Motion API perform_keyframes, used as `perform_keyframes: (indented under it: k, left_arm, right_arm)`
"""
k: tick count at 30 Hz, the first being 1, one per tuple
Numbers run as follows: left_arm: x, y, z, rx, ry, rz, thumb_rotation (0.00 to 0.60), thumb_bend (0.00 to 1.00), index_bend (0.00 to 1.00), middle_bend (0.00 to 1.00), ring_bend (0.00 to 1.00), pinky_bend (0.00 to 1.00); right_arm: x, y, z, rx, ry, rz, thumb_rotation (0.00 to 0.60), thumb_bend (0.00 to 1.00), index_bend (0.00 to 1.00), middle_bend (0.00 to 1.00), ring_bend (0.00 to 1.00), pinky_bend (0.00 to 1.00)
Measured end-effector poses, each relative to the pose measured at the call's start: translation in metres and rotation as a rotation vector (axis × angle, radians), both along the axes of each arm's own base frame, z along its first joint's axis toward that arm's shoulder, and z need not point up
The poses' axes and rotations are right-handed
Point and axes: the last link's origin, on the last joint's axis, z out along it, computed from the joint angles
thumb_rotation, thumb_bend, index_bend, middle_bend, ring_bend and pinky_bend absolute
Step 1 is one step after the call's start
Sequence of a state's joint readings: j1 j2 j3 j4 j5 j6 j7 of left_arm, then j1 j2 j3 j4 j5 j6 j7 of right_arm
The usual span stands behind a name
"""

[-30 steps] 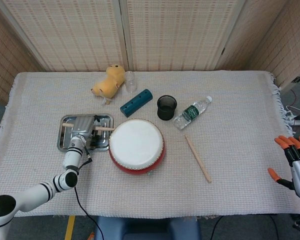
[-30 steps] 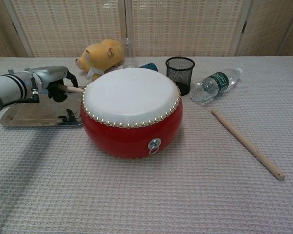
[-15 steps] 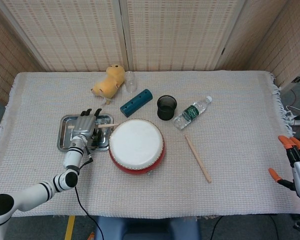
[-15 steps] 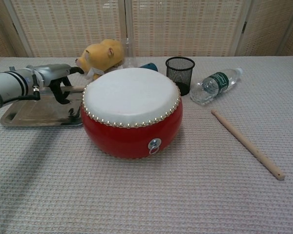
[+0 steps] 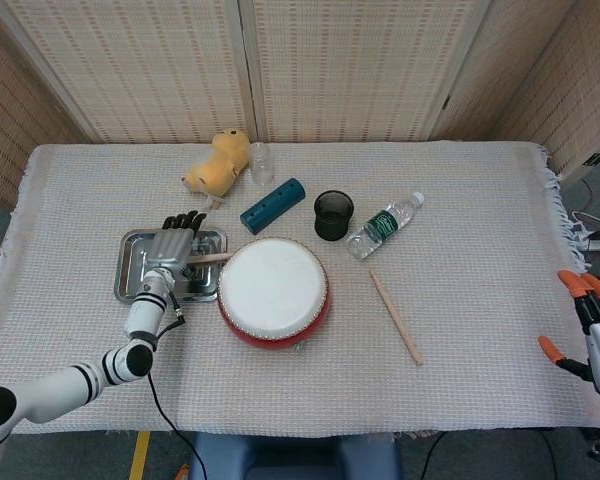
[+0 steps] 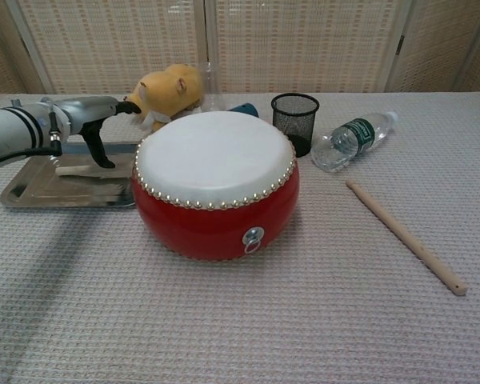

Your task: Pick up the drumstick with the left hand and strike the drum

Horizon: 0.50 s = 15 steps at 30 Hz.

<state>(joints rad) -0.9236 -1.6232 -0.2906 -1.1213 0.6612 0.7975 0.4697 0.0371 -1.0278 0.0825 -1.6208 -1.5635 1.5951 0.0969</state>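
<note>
The red drum [image 5: 273, 291] with a white skin stands mid-table, large in the chest view [image 6: 214, 180]. To its left is a metal tray [image 5: 128, 280] with one wooden drumstick [image 6: 80, 170] [image 5: 212, 257] lying flat in it, its end poking toward the drum. My left hand [image 5: 173, 245] hovers over the tray with its fingers stretched out, holding nothing; the chest view shows the left hand [image 6: 92, 120] just above the stick. A second drumstick [image 5: 395, 316] lies on the cloth right of the drum. My right hand [image 5: 592, 330] waits at the far right edge, fingers apart and empty.
Behind the drum are a yellow plush toy [image 5: 218, 163], a small clear cup [image 5: 261, 160], a teal cylinder [image 5: 273, 205], a black mesh cup [image 5: 333, 215] and a water bottle [image 5: 383, 225] on its side. A woven cloth covers the table.
My left hand's fingers went from curled around the stick to stretched out. The stick, raised off the tray before, now lies flat in it. The right hand stayed put.
</note>
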Motion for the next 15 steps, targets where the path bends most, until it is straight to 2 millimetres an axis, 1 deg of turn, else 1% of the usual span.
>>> perform_keyframes:
  k: [2,5,8,11,14,15]
  left_arm:
    - [0.002,-0.001,0.006,0.014,-0.019,-0.007,0.600,0.20,0.00,0.00,0.00,0.04]
    - [0.005,-0.005,0.019,0.044,-0.058,-0.022,0.600,0.23,0.01,0.01,0.01,0.08]
    - [0.004,-0.013,0.038,0.091,-0.093,-0.039,0.600,0.28,0.08,0.08,0.08,0.11]
    - [-0.007,-0.024,0.060,0.167,-0.099,-0.054,0.600,0.30,0.12,0.12,0.10,0.13]
    - [-0.028,-0.043,0.081,0.235,-0.084,-0.056,0.600,0.30,0.14,0.13,0.10,0.13]
    - [-0.037,-0.052,0.088,0.256,-0.077,-0.050,0.600,0.30,0.15,0.13,0.10,0.13]
  right_arm:
    - [0.000,0.000,0.001,0.000,0.001,0.001,0.600,0.23,0.07,0.12,0.00,0.02]
    - [0.000,-0.002,0.002,0.007,0.003,0.001,0.600,0.23,0.07,0.12,0.00,0.02]
    - [0.000,-0.003,0.004,0.023,-0.003,-0.003,0.600,0.23,0.10,0.12,0.00,0.03]
    - [-0.002,-0.005,0.006,0.048,-0.016,-0.013,0.600,0.23,0.13,0.12,0.00,0.03]
    - [-0.005,-0.006,0.007,0.076,-0.035,-0.024,0.600,0.23,0.14,0.12,0.00,0.03]
    - [-0.006,-0.006,0.007,0.087,-0.044,-0.028,0.600,0.23,0.14,0.12,0.00,0.03]
